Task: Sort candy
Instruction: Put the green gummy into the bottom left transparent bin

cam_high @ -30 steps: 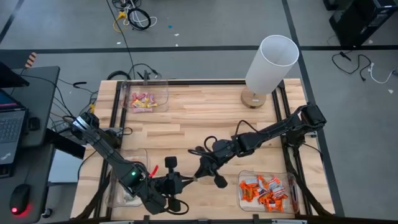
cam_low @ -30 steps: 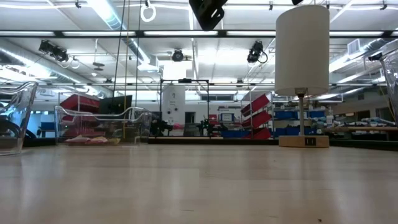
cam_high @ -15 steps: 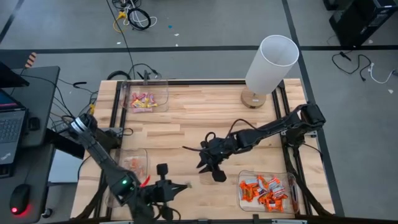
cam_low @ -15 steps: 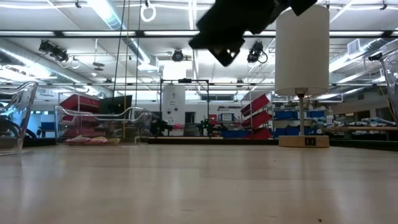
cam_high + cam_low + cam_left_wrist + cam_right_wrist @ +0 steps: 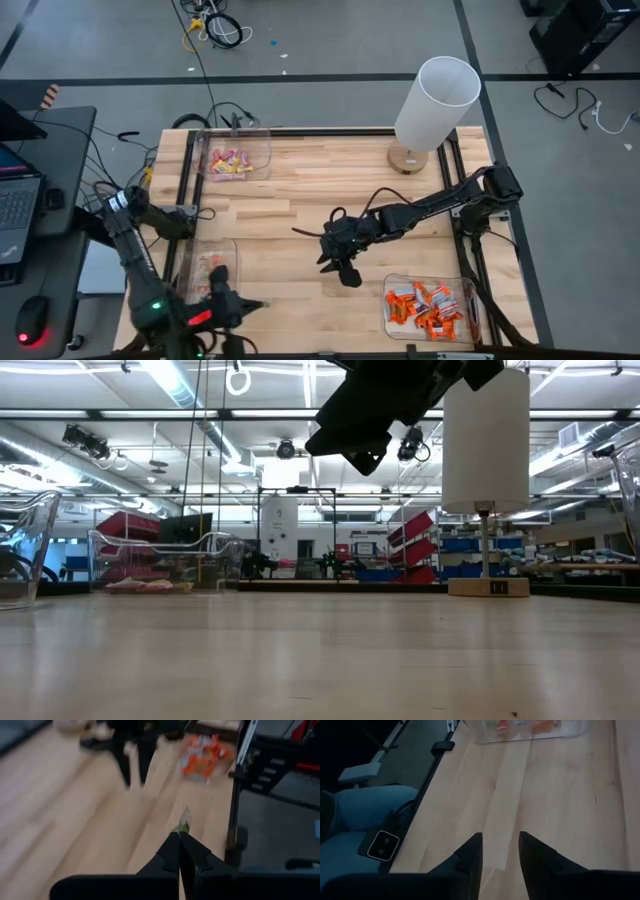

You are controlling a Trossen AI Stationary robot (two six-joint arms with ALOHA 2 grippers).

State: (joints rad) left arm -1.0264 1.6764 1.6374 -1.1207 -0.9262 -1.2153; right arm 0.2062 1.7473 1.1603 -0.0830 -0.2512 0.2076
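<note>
At the table's near left edge, we see a pale candy [image 5: 184, 820] with a green tip pinched between the closed fingers of the left gripper [image 5: 179, 836], just beside the clear bin [image 5: 212, 270] of pale sweets. Orange candies [image 5: 430, 303] fill the near right bin; pink and yellow ones [image 5: 228, 161] sit far left. Mid-table, the right gripper [image 5: 499, 847] hangs with fingers parted, empty, well in front of the white lamp [image 5: 434, 108].
</note>
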